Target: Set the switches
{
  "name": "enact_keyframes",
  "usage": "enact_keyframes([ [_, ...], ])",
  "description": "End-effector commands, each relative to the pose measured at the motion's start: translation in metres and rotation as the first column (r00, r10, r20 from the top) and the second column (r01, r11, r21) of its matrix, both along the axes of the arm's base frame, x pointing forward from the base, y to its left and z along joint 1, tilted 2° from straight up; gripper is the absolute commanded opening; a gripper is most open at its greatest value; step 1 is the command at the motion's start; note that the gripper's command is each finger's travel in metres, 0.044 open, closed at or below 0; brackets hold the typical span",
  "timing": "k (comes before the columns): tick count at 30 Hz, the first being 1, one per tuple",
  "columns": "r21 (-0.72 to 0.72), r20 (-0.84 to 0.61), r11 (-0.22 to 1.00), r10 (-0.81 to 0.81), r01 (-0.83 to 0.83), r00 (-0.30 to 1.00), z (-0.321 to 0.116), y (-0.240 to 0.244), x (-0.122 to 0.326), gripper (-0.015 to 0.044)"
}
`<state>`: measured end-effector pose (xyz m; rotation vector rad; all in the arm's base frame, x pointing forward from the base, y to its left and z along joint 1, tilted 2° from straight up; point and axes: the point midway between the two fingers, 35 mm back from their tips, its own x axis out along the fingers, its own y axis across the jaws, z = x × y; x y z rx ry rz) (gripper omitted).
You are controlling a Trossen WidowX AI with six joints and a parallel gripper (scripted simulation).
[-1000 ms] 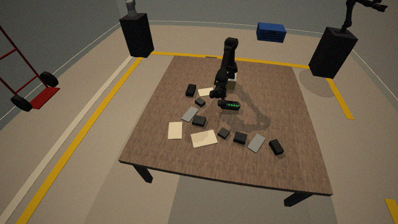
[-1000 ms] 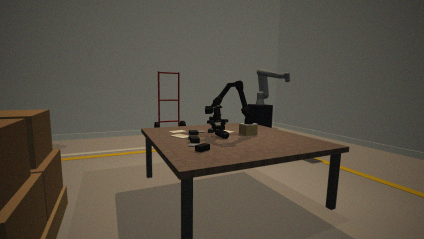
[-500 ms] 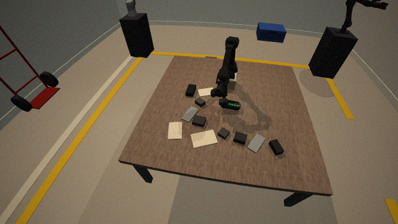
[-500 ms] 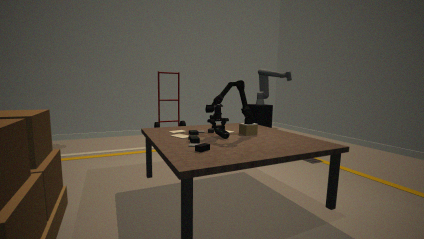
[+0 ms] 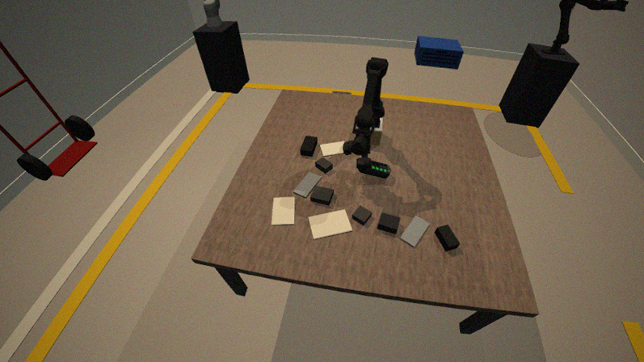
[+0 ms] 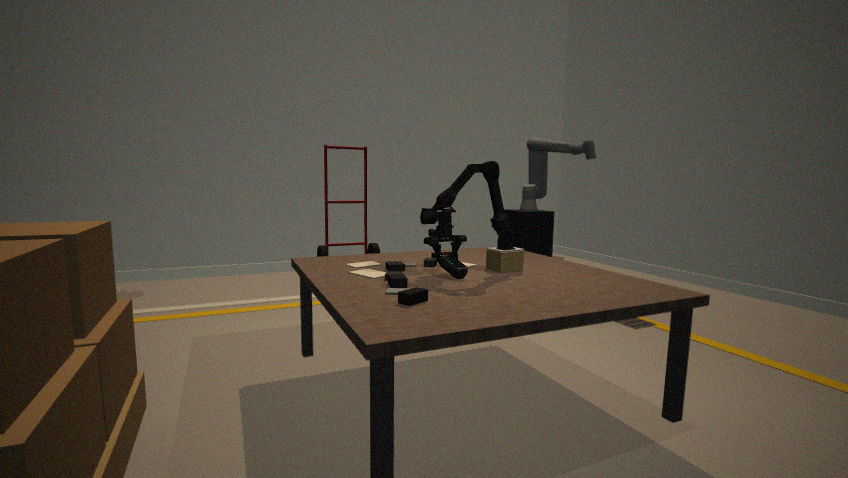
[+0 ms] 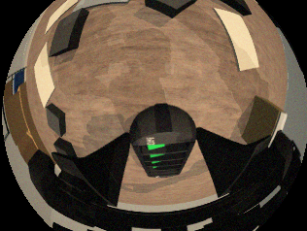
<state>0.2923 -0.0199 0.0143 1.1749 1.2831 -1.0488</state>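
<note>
My end effector (image 5: 363, 166) (image 6: 446, 252) (image 7: 162, 134) pinches the controller unit (image 5: 381, 171) (image 6: 456, 268) (image 7: 163, 138) by its sides, so I should turn it slowly, keep it snug, and not bump the desk (image 5: 458, 175) (image 6: 534, 308) (image 7: 146, 58).

Controller unit (image 5: 381, 172) (image 6: 456, 270) (image 7: 162, 121): dark grey to black, with a row of green patches, between the black fingers of the claw (image 5: 373, 168) (image 6: 449, 256) (image 7: 163, 131). Tabletop (image 5: 458, 175) (image 6: 534, 296) (image 7: 131, 53), beneath the claw: brown, streaked grain. Block (image 6: 504, 261) (image 7: 260, 121) near the claw: olive, pale top. Farther off, hand truck (image 5: 41, 90) (image 6: 346, 201): red, black wheels.
</note>
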Motion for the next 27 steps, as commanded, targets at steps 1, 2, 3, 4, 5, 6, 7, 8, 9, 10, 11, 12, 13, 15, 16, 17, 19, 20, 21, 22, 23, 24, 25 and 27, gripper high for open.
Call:
enact_keyframes([
  [1,-0.006,0.007,1.000,-0.003,0.003,1.000,0.005,0.003,0.000,0.0336],
  [2,-0.008,0.007,1.000,-0.003,0.003,1.000,0.006,0.004,0.000,0.0336],
  [3,-0.010,0.008,1.000,-0.003,0.003,1.000,0.006,0.004,0.000,0.0336],
  [4,-0.012,0.008,1.000,-0.003,0.003,1.000,0.007,0.005,0.000,0.0336],
  [5,-0.014,0.008,1.000,-0.003,0.003,1.000,0.007,0.005,0.000,0.0336],
  [6,-0.016,0.008,1.000,-0.003,0.003,1.000,0.008,0.006,0.000,0.0336],
  [7,-0.017,0.009,1.000,-0.003,0.004,1.000,0.009,0.006,0.000,0.0336],
  [8,-0.019,0.009,1.000,-0.004,0.004,1.000,0.009,0.007,0.000,0.0336],
  [9,-0.021,0.009,1.000,-0.004,0.004,1.000,0.010,0.007,0.000,0.0336],
  [10,-0.023,0.010,1.000,-0.004,0.004,1.000,0.011,0.008,-0.001,0.0336],
  [11,-0.025,0.010,1.000,-0.004,0.004,1.000,0.011,0.009,-0.001,0.0336],
  [12,-0.027,0.010,1.000,-0.004,0.004,1.000,0.012,0.009,-0.001,0.0336],
  [13,-0.029,0.010,1.000,-0.004,0.004,1.000,0.012,0.010,-0.001,0.0336],
  [15,-0.033,0.011,0.999,-0.004,0.005,1.000,0.013,0.011,-0.001,0.0336],
  [16,-0.035,0.011,0.999,-0.004,0.005,1.000,0.014,0.012,-0.001,0.0336],
  [17,-0.037,0.011,0.999,-0.004,0.005,1.000,0.015,0.012,-0.001,0.0336],
  [19,-0.040,0.012,0.999,-0.004,0.005,1.000,0.016,0.013,-0.001,0.0336],
  [20,-0.042,0.012,0.999,-0.005,0.005,1.000,0.016,0.014,-0.002,0.0336],
  [21,-0.044,0.012,0.999,-0.005,0.005,1.000,0.017,0.015,-0.002,0.0336],
  [22,-0.046,0.013,0.999,-0.005,0.005,1.000,0.018,0.015,-0.002,0.0336],
  [23,-0.048,0.013,0.999,-0.005,0.005,1.000,0.018,0.016,-0.002,0.0336],
  [24,-0.050,0.013,0.999,-0.005,0.006,1.000,0.019,0.016,-0.002,0.0336],
  [25,-0.051,0.013,0.999,-0.005,0.006,1.000,0.019,0.017,-0.002,0.0336],
  [27,-0.055,0.014,0.998,-0.005,0.006,1.000,0.020,0.018,-0.002,0.0336],
])
